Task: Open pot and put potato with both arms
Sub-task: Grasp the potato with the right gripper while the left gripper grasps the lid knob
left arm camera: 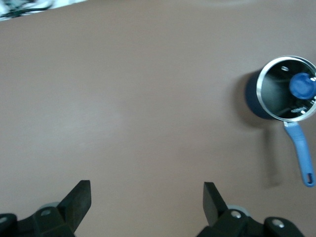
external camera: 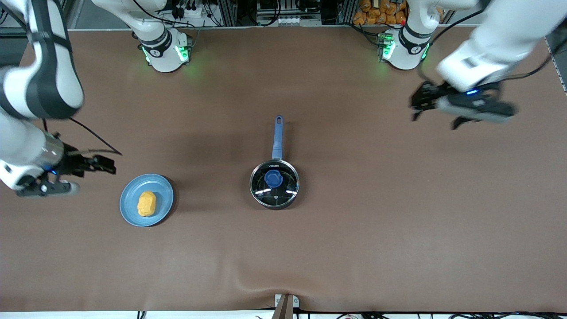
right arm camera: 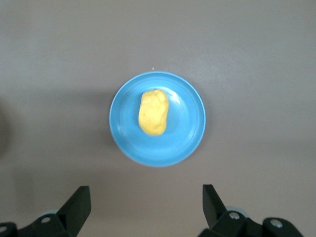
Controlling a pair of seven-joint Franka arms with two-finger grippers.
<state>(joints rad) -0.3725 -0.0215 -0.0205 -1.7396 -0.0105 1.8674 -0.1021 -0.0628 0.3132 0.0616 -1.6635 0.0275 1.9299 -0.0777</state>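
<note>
We see both arms raised above the brown table (external camera: 354,248), neither one touching anything.

The left arm comes down from its base and bends out over its own end of the table, forearm angled toward the table's middle. Its gripper (external camera: 416,108) hangs in the air with the fingers (left arm camera: 79,200) spread wide and nothing between them. From that gripper the pot (external camera: 274,183) sits well apart, toward the table's middle and nearer the front camera. In the left wrist view we see the pot (left arm camera: 276,94) off to one side of the open fingers, with only bare table directly under them.

The pot stands upright on the table with its glass lid (external camera: 274,182) on and the blue knob (external camera: 273,178) at the lid's centre. Its long blue handle (external camera: 277,137) points straight away from the front camera, toward the arms' bases.

The right arm reaches out over its end of the table, elbow high and wrist turned so that the gripper (external camera: 108,165) points almost straight down. Its fingers (right arm camera: 79,202) are also spread wide and empty. Just ahead of that gripper, down on the table, is a blue plate (external camera: 133,208), and the potato (external camera: 146,204) lies on the plate near its centre. In the right wrist view we see the potato (right arm camera: 153,112) centred ahead of the gap between the fingers, plate (right arm camera: 187,133) under it.

Plate and pot are well apart, the pot closer to the middle.
</note>
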